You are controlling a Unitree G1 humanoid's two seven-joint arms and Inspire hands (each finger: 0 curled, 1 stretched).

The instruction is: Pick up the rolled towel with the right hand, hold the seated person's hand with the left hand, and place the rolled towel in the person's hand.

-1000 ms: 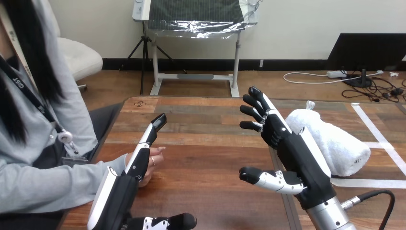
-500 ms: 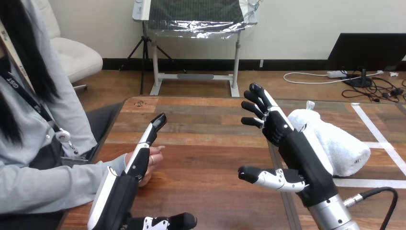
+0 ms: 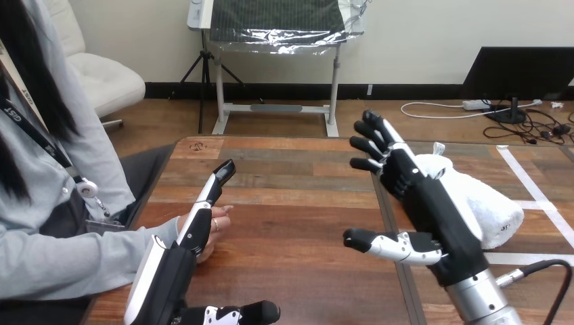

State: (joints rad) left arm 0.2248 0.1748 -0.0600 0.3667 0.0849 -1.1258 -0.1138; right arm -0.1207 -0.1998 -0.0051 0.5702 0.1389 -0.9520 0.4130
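Head view: the rolled towel (image 3: 497, 206) is lying on the wooden counter (image 3: 291, 203) over at the right of the frame, white and a bit lumpy, next to some white tape lines (image 3: 535, 183) stuck on the wood. The right hand (image 3: 433, 210) comes up from the lower right and sits in front of the towel's left end, so it covers part of it. It's wide open, with fingers (image 3: 376, 143) spread and pointing toward the upper middle of the frame and the thumb sticking out to the left, and it's got nothing in it. Can't tell if the back of that hand actually touches the towel.

Lower left of the frame there's the left hand (image 3: 166, 277), also open — fingers straight and reaching up and away, thumb lying along the bottom edge, not wrapped around anything. The person's hand (image 3: 220, 220) rests on the counter just beside those straight fingers, loosely curled and empty. The robot fingers overlap it from this angle, but I honestly can't say whether they're touching or just in front — no grip on it either way. The two robot hands are well apart, with bare wood between them.
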